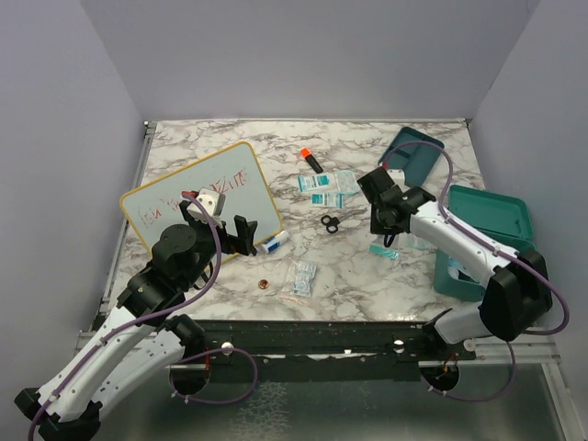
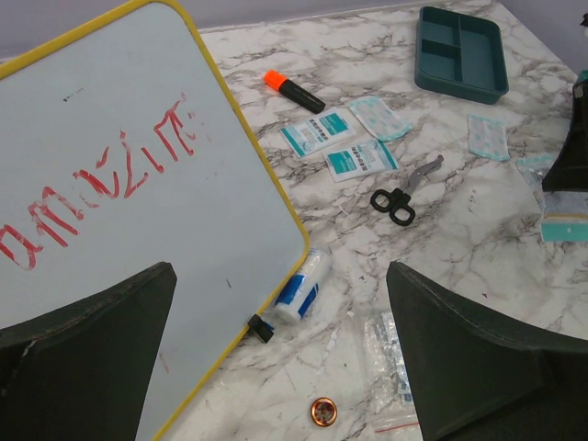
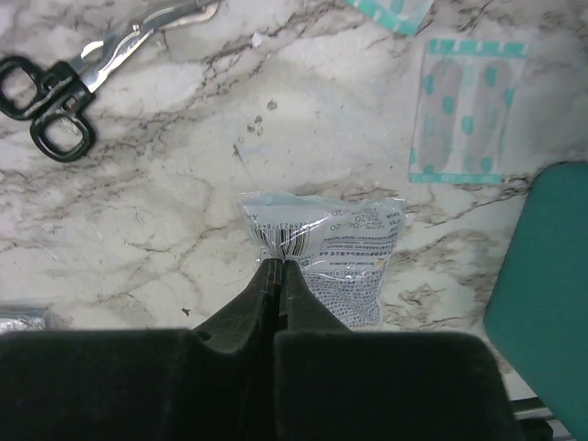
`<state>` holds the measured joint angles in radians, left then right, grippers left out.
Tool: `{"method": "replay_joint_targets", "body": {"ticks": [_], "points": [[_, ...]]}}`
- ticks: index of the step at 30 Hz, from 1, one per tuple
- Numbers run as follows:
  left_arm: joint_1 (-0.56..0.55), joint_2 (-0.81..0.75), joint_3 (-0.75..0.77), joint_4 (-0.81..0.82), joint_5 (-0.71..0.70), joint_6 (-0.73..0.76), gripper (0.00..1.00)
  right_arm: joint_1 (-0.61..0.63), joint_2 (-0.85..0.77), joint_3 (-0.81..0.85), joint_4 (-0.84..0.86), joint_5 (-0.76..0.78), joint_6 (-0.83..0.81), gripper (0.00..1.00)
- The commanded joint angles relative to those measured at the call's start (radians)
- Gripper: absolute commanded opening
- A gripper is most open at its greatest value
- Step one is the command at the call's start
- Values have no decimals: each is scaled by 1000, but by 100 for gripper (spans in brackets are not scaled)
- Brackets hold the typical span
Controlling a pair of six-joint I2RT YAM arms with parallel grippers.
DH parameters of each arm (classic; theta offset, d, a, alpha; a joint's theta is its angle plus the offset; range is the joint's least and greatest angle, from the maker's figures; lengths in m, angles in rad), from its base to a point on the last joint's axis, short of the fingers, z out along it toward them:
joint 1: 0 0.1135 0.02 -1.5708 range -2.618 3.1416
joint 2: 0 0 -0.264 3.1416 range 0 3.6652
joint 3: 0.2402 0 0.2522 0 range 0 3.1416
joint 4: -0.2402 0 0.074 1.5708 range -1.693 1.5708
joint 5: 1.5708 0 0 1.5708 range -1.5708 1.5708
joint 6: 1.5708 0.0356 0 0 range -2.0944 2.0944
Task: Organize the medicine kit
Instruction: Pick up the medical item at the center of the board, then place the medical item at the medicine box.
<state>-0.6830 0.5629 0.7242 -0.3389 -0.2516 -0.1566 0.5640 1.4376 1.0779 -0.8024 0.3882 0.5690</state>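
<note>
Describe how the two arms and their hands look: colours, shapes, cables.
The left arm and right arm have rounded white shells with black joints. A thin purple cable loops along each arm. The left hand and right hand are matte black, each with two broad fingers that narrow toward the tips. No markings are readable.

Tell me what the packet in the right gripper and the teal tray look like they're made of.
The packet: likely thin clear plastic film, glossy; it crinkles and glints where the right gripper pinches its edge. The teal tray: apparently rigid moulded plastic, matte; uniform colour, rounded corners, moulded dividers.
</note>
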Motion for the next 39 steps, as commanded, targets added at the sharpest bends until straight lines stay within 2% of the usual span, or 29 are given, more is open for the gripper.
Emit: {"method": "replay_joint_targets", "body": {"ticks": [1,11,16,20,26,31,35,39], "points": [[-6,-1,-11,0,9,2,99,7,-36,100,-113,174,17,1],[-6,-16,-13,1,16,-1,99,-28,-110,256,-308,489,59,0],[-5,-16,-12,3,30,-4,99,-132,-172,245,-281,513,-12,0],[-5,-15,-12,4,36,-6,99,-264,-221,214,-234,539,-93,0],[-5,-8,-11,8,54,-9,99,-464,-279,125,-141,476,-165,0],[-6,-9,-9,9,76,-13,99,-556,-278,98,-156,539,-158,0],[-9,-23,-8,11,91,-17,99,-639,-285,64,-136,503,-164,0],[-18,-38,-8,11,98,-18,99,-709,-272,33,-136,557,-115,1]]}}
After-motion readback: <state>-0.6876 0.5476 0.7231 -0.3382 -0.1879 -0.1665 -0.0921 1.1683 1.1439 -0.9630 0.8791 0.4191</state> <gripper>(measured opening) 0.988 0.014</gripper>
